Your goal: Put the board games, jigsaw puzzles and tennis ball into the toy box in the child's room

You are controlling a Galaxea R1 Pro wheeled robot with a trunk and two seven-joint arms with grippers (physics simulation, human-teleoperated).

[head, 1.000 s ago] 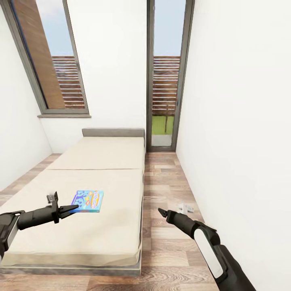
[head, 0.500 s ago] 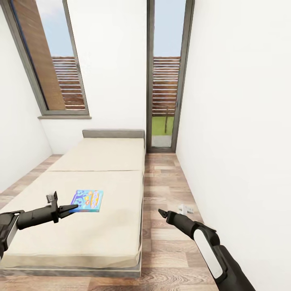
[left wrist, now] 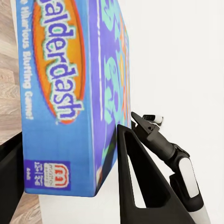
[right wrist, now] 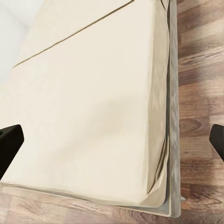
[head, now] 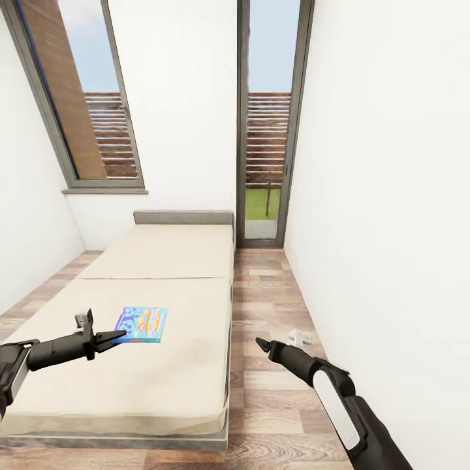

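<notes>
Left gripper (head: 121, 336) clamps near edge of blue board game (head: 141, 324), held over bed (head: 163, 385) mattress. Right gripper (head: 260, 343) at 3 o'clock from game, above wood floor (head: 267, 294), fingers spread wide, nothing between.

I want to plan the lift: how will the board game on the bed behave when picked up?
The board game looks like a thin flat box with straight edges, so probably stiff and light. Its glossy print may be slippery. The left gripper's jaws sit at one edge, so it might tilt or sag away when raised.
</notes>
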